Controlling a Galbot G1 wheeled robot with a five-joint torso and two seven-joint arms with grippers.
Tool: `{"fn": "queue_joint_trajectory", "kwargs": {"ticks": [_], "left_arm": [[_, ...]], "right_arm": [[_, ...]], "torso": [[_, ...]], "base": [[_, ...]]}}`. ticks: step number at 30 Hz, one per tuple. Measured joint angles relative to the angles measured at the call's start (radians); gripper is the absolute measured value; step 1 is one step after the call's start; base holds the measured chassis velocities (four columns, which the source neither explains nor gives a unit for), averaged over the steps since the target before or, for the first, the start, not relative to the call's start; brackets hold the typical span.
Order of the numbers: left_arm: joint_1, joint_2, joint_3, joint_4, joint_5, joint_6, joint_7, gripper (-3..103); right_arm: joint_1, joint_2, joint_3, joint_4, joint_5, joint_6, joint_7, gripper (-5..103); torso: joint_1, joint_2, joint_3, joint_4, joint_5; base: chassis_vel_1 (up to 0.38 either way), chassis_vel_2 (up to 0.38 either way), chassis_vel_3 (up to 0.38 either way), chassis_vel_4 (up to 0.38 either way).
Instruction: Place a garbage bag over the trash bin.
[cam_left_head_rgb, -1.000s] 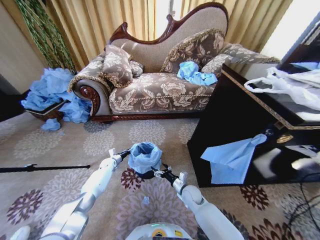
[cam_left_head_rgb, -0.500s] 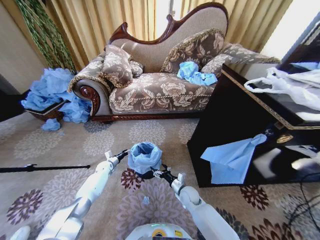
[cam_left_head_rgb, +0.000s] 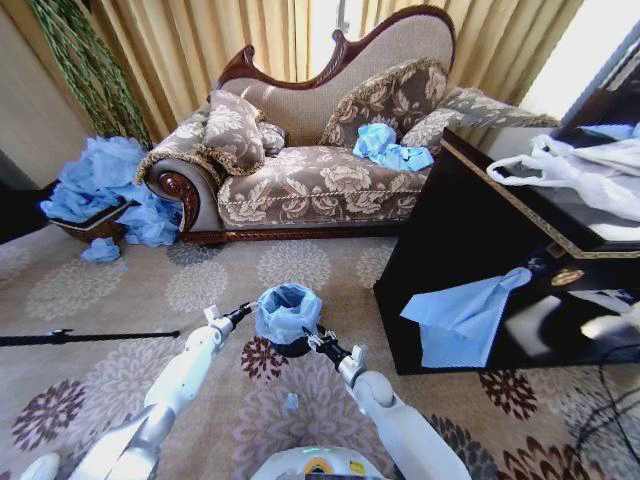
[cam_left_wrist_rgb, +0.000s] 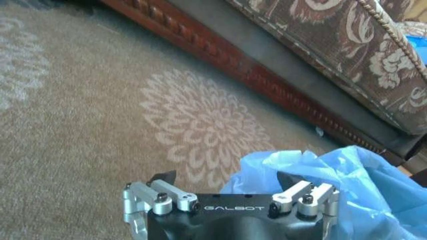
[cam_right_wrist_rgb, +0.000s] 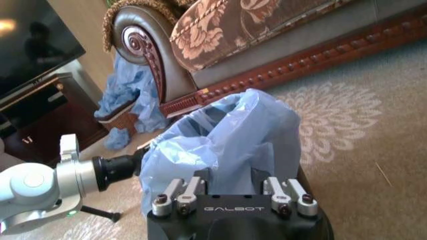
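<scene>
Light-blue garbage bag (cam_left_head_rgb: 286, 310) drapes the black trash bin (cam_left_head_rgb: 291, 347); left claw (cam_left_head_rgb: 241, 312) spread beside it, right claw (cam_left_head_rgb: 316, 339) closing on the bag

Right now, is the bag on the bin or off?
On: the bag drapes over the bin, mouth open at the top, black base showing below.

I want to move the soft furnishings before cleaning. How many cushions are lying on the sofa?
3. One cushion leans at the sofa's left arm; a second leans against the backrest; a third lies at the right end, partly behind the black cabinet. Others may be hidden.
</scene>
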Motion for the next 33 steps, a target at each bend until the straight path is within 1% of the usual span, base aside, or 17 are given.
{"fn": "queue_joint_trajectory", "kwargs": {"ticks": [1, 3, 5, 10, 11, 12, 13, 14, 15, 16, 17, 18, 19, 22, 24, 31, 33], "left_arm": [[0.0, 0.0, 0.0, 0.0, 0.0, 0.0, 0.0, 100], [0.007, 0.001, -0.002, -0.014, -0.002, 0.001, -0.006, 100], [0.008, 0.001, -0.002, -0.017, -0.002, 0.001, -0.008, 100], [0.01, -0.005, -0.003, -0.027, -0.005, 0.005, -0.017, 100], [0.01, -0.005, -0.003, -0.027, -0.005, 0.005, -0.017, 100], [0.009, -0.008, -0.003, -0.026, -0.005, 0.005, -0.017, 100], [0.008, -0.009, -0.002, -0.026, -0.005, 0.005, -0.017, 100], [0.007, -0.008, -0.002, -0.023, -0.005, 0.005, -0.019, 100], [0.007, -0.008, -0.002, -0.023, -0.005, 0.005, -0.019, 100], [0.008, -0.011, -0.001, -0.021, -0.005, 0.005, -0.019, 100], [0.006, -0.011, -0.001, -0.02, -0.005, 0.005, -0.019, 100], [0.004, -0.012, -0.001, -0.018, -0.005, 0.005, -0.019, 100], [0.004, -0.014, -0.001, -0.016, -0.005, 0.005, -0.019, 100], [0.002, -0.016, -0.001, -0.016, -0.005, 0.005, -0.019, 100], [0.002, -0.016, 0.0, -0.015, -0.005, 0.005, -0.019, 100], [0.008, -0.015, -0.005, -0.021, -0.005, 0.006, -0.024, 100], [0.014, -0.015, -0.015, -0.029, -0.005, 0.009, -0.029, 100]], "right_arm": [[0.0, 0.0, 0.0, 0.0, 0.0, 0.0, 0.0, 37], [-0.005, 0.0, 0.0, 0.0, -0.005, 0.004, -0.006, 30], [-0.006, 0.0, 0.0, -0.001, -0.009, 0.005, -0.008, 30], [-0.012, 0.001, -0.002, -0.001, -0.021, 0.009, -0.011, 14], [-0.012, 0.001, -0.002, -0.001, -0.021, 0.009, -0.011, 14], [-0.013, 0.0, -0.002, -0.001, -0.022, 0.009, -0.011, 11], [-0.013, -0.002, -0.005, -0.01, -0.028, 0.003, -0.008, 11], [-0.019, -0.004, -0.009, -0.013, -0.03, 0.001, -0.008, 5], [-0.019, -0.004, -0.009, -0.013, -0.03, 0.001, -0.008, 5], [-0.015, -0.004, -0.008, -0.01, -0.032, 0.003, -0.008, 1], [-0.016, -0.006, -0.006, -0.008, -0.033, 0.004, -0.008, -2], [-0.02, -0.009, -0.009, -0.007, -0.033, 0.003, -0.009, -2], [-0.02, -0.01, -0.009, -0.004, -0.033, 0.003, -0.009, -2], [-0.02, -0.01, -0.008, -0.001, -0.034, 0.003, -0.009, -2], [-0.02, -0.007, -0.008, -0.004, -0.036, 0.005, -0.01, -2], [-0.01, 0.005, -0.008, -0.027, -0.041, 0.017, -0.003, -2], [-0.006, 0.014, -0.006, -0.044, -0.042, 0.02, 0.0, -1]], "torso": [[0.0, 0.0, 0.0, 0.0, 0.0], [0.0, 0.0, 0.0, 0.0, 0.0], [0.0, 0.0, 0.0, 0.0, 0.0], [0.0, 0.0, 0.0, 0.0, 0.0], [0.0, 0.0, 0.0, 0.0, 0.0], [0.0, 0.0, 0.0, 0.0, 0.0], [0.0, 0.0, 0.0, 0.0012, 0.0003], [0.001, -0.001, 0.002, 0.0002, 0.0012], [0.001, -0.001, 0.002, 0.0002, 0.0012], [0.001, -0.001, 0.002, 0.0034, 0.0], [0.001, -0.001, 0.001, 0.0013, -0.0002], [0.001, -0.001, 0.001, 0.0011, 0.0007], [0.001, -0.001, 0.001, 0.0014, 0.0009], [0.0, -0.001, 0.001, 0.0001, -0.0003], [0.001, -0.001, 0.001, 0.0007, 0.0005], [0.0, -0.001, 0.0, 0.0003, 0.0], [0.0, -0.001, 0.0, 0.0003, 0.0001]], "base": [[0.0, 0.0, 0.0, 0.0], [0.0, 0.0, 0.0, 0.0], [0.0, 0.0, 0.0, 0.0], [0.0, 0.0, 0.0, 0.0], [0.0, 0.0, 0.0, 0.0], [0.0, 0.0, 0.0, 0.0], [0.0, 0.0, 0.0, 0.0], [0.0, 0.0, 0.0, 0.0], [0.0, 0.0, 0.0, 0.0], [0.0, 0.0, 0.0, 0.0], [0.0, 0.0, 0.0, 0.0], [0.0, 0.0, 0.0, 0.0], [0.0, 0.0, 0.0, 0.0], [0.0, 0.0, 0.0, 0.0], [0.0, 0.0, 0.0, 0.0], [0.0, 0.0, 0.0, 0.0], [0.0, 0.0, 0.0, 0.0]]}}
